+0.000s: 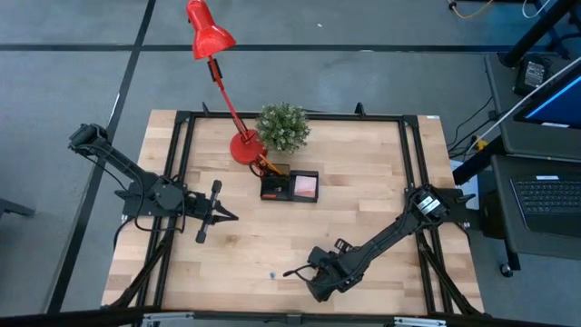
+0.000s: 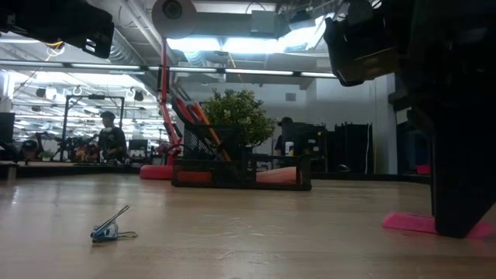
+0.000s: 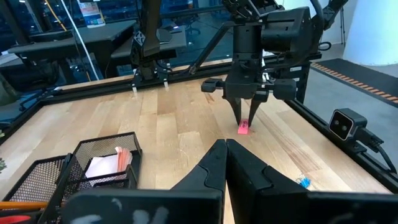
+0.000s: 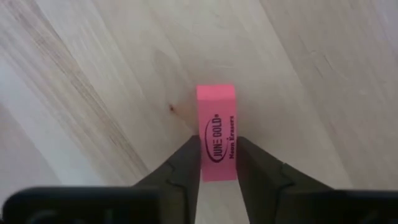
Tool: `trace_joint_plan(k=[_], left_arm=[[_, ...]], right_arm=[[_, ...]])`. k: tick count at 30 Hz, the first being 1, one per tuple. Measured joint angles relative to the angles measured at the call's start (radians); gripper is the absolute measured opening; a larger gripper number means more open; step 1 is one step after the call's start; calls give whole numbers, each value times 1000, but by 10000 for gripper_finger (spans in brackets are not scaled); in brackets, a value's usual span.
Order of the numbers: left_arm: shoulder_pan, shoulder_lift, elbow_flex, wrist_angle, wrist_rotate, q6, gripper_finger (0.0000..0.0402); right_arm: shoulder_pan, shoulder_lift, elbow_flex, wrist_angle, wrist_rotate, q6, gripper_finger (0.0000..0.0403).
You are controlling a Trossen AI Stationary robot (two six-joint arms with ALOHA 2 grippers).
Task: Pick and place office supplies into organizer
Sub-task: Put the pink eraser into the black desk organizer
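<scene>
A pink eraser [image 4: 216, 130] with black print lies flat on the wooden table near its near edge. It also shows in the low view [image 2: 409, 222] and the left wrist view [image 3: 244, 129]. My right gripper [image 4: 217, 163] points down over it, shut on one end. My left gripper [image 3: 226, 152] is shut on nothing and hovers over the table's left middle [image 1: 227, 216]. The black mesh organizer [image 1: 290, 186] stands at mid-table by the plant and holds a pink sticky pad [image 1: 307, 186] and orange pencils [image 2: 203, 128]. A small blue binder clip [image 2: 110, 229] lies on the table [image 1: 270, 272]. My right gripper pinches the pink eraser between its two fingers, which sit on the two long sides at one end [image 4: 217, 168]. The fingers come from above, pointing down, and lie along the eraser. The eraser lies flat on the table, its free end [image 4: 216, 93] sticking out past the fingertips.
A red desk lamp [image 1: 211, 36] and a green potted plant [image 1: 283, 125] stand behind the organizer near the far edge. A black frame rail [image 1: 413, 163] borders the table. Bare wood lies between the right gripper and the organizer. People and desks show in the room beyond.
</scene>
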Motion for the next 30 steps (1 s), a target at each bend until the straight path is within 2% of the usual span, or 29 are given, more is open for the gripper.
trace_joint_plan(k=[10,14,24,30], left_arm=[[0,0,0,0,0,0,1],[0,0,0,0,0,0,3],[0,0,0,1,0,-6,3],[0,0,0,2,0,-81,4]], right_arm=[[0,0,7,9,6,0,82],[1,7,50,-29,43,-23,82],[0,8,198,-100,210,-146,81],[-4,8,255,-120,350,-220,81]])
